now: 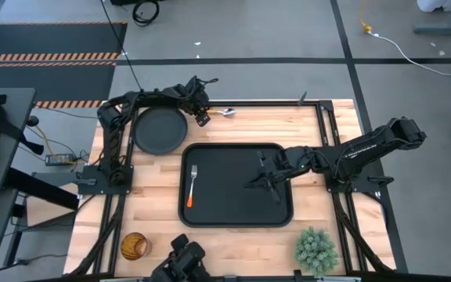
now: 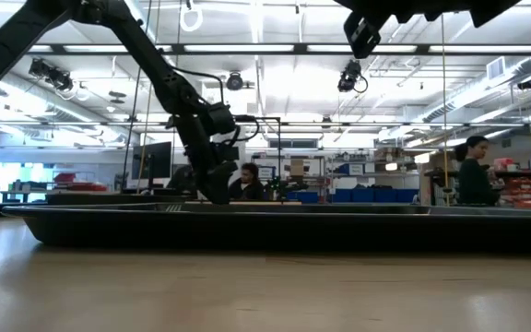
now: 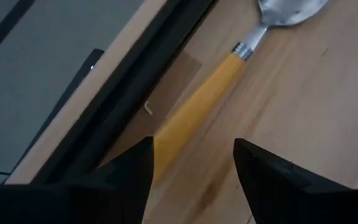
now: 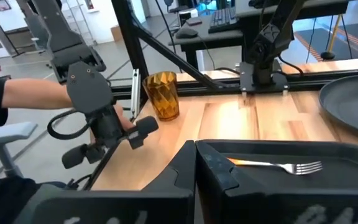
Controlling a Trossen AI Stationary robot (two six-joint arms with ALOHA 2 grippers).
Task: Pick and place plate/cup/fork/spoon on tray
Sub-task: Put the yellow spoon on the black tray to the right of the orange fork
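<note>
Tray [image 1: 237,185], black, rectangular, with rounded corners and a raised rim, sits at the middle of the pale, plank-grained wooden tabletop [image 1: 319,125] in the high view; it is the biggest thing there, and in the low view it shows as a long dark wall across the picture. The plate [image 1: 160,130], round, flat, matte black with a raised rim, lies off the tray on the bare wood at about 10 o'clock from it. A spiky green plant [image 1: 315,247] stands at about 4 o'clock from the tray, near the tabletop's edge. The cup [image 1: 133,246], amber ribbed glass, stands at about 8 o'clock from the tray, well apart from it. The fork [image 1: 191,186], silver tines and orange handle, lies inside the tray along its 9 o'clock side, tines pointing toward 12 o'clock. The spoon [image 1: 225,113], silver rounded bowl and smooth orange handle, lies on the wood at 12 o'clock from the tray, close to the tabletop's far edge.

The left tool [image 1: 203,117] hangs just beside the spoon's handle end, between plate and spoon. Its wrist view shows the two dark fingers [image 3: 272,183] spread wide on either side of the orange handle, low over the wood and gripping nothing. The right tool [image 1: 266,179] hovers over the tray's 3 o'clock half with its fingers pressed together and nothing held.
</note>
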